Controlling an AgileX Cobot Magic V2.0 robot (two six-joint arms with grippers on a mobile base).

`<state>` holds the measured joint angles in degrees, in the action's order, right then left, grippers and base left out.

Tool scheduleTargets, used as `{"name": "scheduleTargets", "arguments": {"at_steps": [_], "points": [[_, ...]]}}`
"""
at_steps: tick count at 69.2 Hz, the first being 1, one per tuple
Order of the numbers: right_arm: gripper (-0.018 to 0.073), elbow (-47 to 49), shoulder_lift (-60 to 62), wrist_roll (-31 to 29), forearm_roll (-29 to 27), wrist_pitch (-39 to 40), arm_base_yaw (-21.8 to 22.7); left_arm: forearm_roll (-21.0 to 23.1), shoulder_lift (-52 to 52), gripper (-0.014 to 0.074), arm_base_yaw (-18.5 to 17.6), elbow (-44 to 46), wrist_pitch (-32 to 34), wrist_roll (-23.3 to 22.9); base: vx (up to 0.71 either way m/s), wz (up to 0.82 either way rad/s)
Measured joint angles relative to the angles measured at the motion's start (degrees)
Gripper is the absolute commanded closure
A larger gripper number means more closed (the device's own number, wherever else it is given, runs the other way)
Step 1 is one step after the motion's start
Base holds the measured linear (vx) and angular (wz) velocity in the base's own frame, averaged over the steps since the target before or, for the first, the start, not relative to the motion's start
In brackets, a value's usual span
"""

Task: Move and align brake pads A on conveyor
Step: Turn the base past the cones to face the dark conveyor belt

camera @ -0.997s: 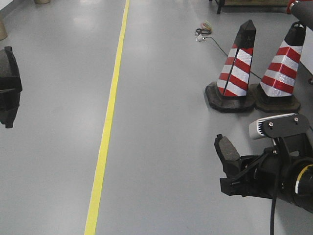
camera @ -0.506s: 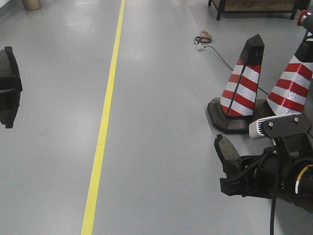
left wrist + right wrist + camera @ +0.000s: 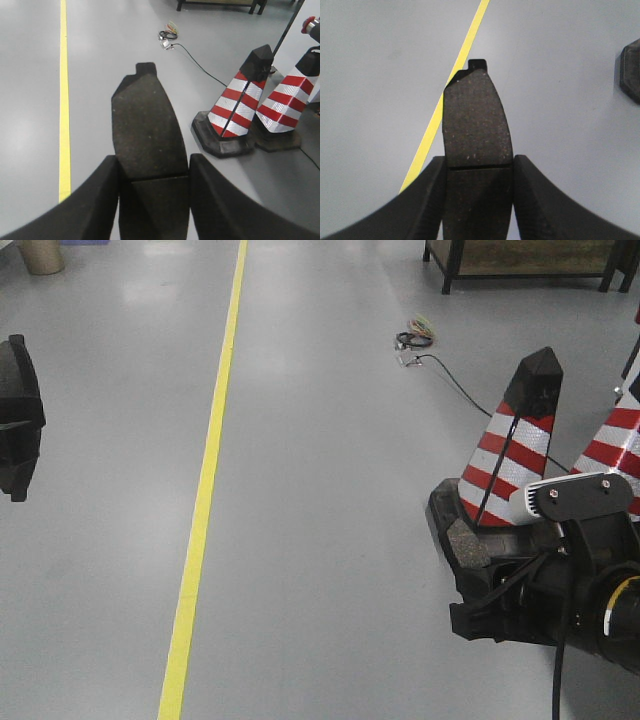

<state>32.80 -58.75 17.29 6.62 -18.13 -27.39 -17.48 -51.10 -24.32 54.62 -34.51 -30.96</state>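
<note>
In the front view I see my right pincer (image 3: 470,575) low at the right, carrying a brake pad (image 3: 466,540) in front of a striped cone (image 3: 512,455); my left pincer's pad (image 3: 20,415) shows at the left edge.

On the left wrist camera, the left pincer (image 3: 152,175) is clenched on a brake pad (image 3: 147,125), both fingers (image 3: 95,200) pressing its sides, above grey floor (image 3: 30,75).

On the right wrist camera, the right pincer (image 3: 477,175) grips its pad (image 3: 476,122) likewise, over a yellow line (image 3: 445,100).
</note>
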Motion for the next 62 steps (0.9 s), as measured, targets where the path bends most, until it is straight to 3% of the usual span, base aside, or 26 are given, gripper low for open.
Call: {"name": "scheduleTargets", "arguments": {"at_steps": [62], "points": [[0.0463,0.0,0.0,0.0,0.0,0.0,0.0,0.0,0.0,0.0398,0.0,0.0,0.0,0.0,0.47,-0.1]]}}
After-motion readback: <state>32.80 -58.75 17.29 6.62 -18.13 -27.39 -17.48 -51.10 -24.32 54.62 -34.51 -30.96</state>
